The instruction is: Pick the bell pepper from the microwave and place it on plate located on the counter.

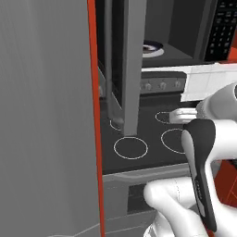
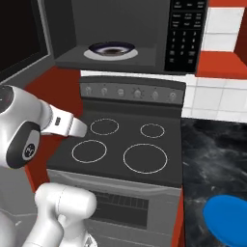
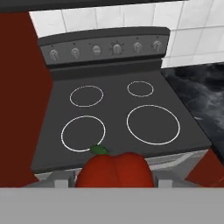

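Bell pepper (image 3: 114,170), red with a green stem, sits at bottom centre of the hand view, clamped in the tool (image 3: 114,181) above the stove (image 3: 118,122). Microwave (image 2: 120,34) keypad writing is unreadable. Plate (image 2: 226,217) lies lower right on the counter (image 2: 212,154).

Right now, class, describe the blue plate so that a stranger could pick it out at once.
Start at the black stove with white burner rings. To its right runs the glossy black marbled counter. At the counter's near edge lies the flat round bright blue plate, the one vivid blue thing there.
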Tool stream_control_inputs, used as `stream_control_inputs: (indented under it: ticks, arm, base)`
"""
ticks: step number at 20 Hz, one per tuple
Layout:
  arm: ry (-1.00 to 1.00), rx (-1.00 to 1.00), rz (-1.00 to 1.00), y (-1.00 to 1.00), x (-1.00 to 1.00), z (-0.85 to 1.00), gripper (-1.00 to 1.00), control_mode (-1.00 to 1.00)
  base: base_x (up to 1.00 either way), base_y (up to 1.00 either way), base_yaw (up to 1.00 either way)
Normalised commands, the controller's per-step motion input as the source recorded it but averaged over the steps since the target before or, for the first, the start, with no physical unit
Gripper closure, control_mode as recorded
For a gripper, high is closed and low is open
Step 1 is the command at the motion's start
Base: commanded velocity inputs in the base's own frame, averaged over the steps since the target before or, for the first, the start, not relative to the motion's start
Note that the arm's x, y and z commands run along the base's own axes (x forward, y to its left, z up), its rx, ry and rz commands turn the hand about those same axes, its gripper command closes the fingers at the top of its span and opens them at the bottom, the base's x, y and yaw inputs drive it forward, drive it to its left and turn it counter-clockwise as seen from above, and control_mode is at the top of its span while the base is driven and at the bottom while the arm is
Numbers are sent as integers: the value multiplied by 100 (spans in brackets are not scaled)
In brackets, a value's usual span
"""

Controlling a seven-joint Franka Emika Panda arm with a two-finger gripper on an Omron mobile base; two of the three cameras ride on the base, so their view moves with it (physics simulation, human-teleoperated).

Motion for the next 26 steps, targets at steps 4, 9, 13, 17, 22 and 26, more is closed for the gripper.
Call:
stream_control_inputs:
  ticks: [4,9,13,17,22,26]
  arm:
    - [0,0,0,0,0,0,100,100]
    - [0,0,0,0,0,0,100,100]
    - [0,0,0,0,0,0,100,100]
    - [0,0,0,0,0,0,100,100]
    - [0,0,0,0,0,0,100,100]
    - [0,0,0,0,0,0,100,100]
  base:
    - [-47,-64,0]
    - [-6,-53,-11]
    - [0,-16,-41]
    - [0,0,-63]
    - [0,0,-64]
    - [15,-1,-47]
